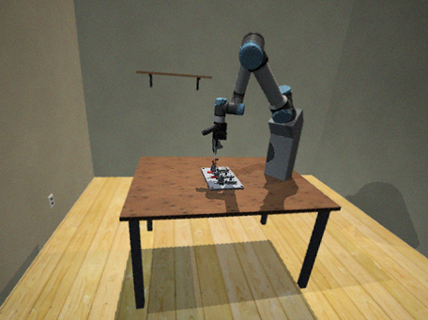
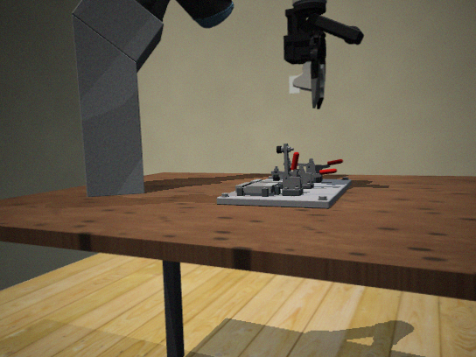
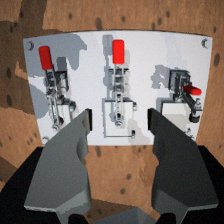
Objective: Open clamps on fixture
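The grey fixture plate (image 3: 117,85) lies on the brown table, also in the top view (image 1: 222,177) and the exterior view (image 2: 284,192). It carries three toggle clamps with red handles. In the wrist view the left clamp's handle (image 3: 46,57) and the middle clamp's handle (image 3: 118,51) lie flat along the plate. The right clamp's handle (image 3: 192,91) looks short and stands up, seen raised in the exterior view (image 2: 295,160). My gripper (image 3: 119,110) (image 2: 317,102) hangs well above the plate, over the middle clamp. Its fingers are apart with nothing between them.
The arm's grey pedestal (image 2: 111,96) stands on the table behind the plate. A small shelf (image 1: 173,75) hangs on the back wall. The table's edges lie well away from the plate.
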Robot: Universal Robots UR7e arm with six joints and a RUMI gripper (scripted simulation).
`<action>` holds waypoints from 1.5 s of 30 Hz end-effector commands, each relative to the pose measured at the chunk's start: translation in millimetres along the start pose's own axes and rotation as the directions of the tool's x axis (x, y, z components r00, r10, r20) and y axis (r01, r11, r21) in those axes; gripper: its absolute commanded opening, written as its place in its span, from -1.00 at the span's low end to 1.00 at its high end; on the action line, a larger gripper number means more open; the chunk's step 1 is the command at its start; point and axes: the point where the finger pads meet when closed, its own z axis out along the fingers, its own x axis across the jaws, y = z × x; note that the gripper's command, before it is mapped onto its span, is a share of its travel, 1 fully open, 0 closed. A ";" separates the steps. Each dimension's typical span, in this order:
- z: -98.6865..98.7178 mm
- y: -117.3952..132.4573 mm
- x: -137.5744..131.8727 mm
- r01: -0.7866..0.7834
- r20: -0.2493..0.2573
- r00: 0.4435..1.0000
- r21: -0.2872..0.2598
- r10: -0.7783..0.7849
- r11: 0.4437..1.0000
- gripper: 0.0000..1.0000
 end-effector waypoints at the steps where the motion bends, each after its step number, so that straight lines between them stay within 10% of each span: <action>1: 15.3 -1.1 0.0 0.001 0.000 1.000 0.000 -0.001 1.000 -0.44; 16: 57.7 -1.0 -0.1 0.001 0.000 1.000 0.000 -0.001 1.000 -0.44; 45: 57.2 -17.2 -0.7 0.003 0.000 1.000 0.002 -0.003 1.000 -0.44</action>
